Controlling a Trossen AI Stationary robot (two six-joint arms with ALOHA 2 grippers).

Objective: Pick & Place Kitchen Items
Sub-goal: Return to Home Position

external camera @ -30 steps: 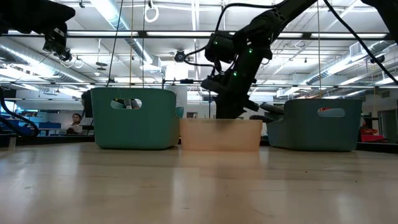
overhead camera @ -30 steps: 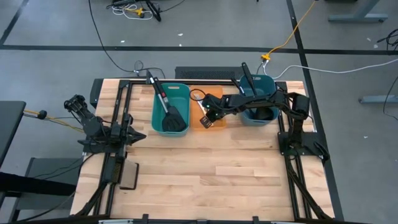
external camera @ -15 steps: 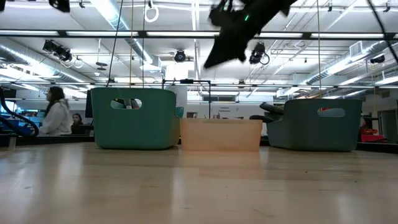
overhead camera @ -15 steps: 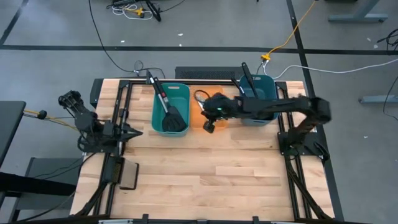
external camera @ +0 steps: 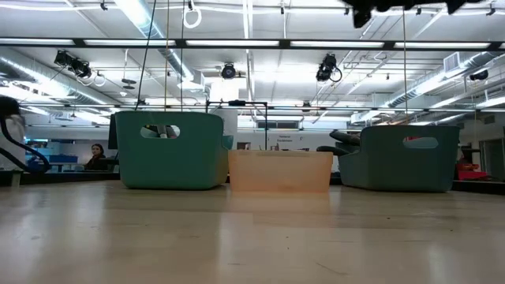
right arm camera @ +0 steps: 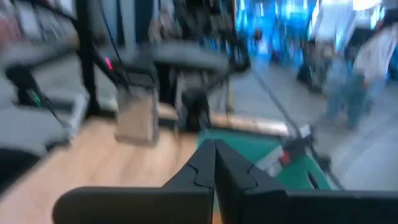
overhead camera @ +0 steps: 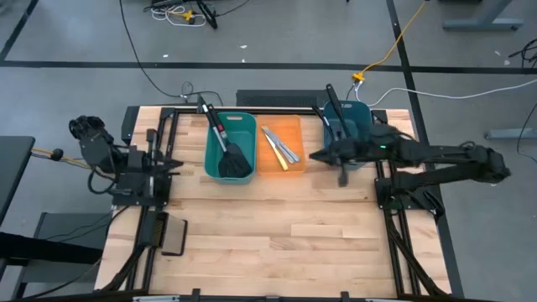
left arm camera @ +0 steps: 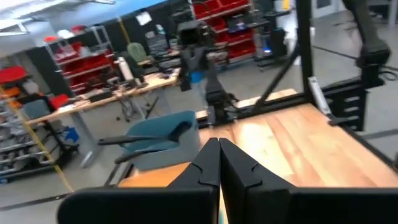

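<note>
The orange bin (overhead camera: 279,144) holds a pale-yellow knife (overhead camera: 273,149) and two silver knives (overhead camera: 287,148), lying flat on its floor. The left teal bin (overhead camera: 231,144) holds a black slotted spatula (overhead camera: 237,162); its handle leans on the bin's far rim. A long black handle (overhead camera: 332,102) sticks out over the far rim of the right teal bin (overhead camera: 359,117). My right gripper (overhead camera: 313,156) is shut and empty, high between the orange and right teal bins. My left gripper (overhead camera: 174,164) is shut and empty at the table's left edge.
The three bins stand in a row at the far side, also in the low view: teal (external camera: 170,150), orange (external camera: 280,171), teal (external camera: 402,158). A flat black pad (overhead camera: 277,99) lies behind them. The arms' frames run along both side edges. People show in the room behind.
My right gripper has risen out of the orange bin and drawn back toward the table's right edge, its arm stretching out level; in the low view it has left the picture upward. My left arm has drawn back toward the left edge.
</note>
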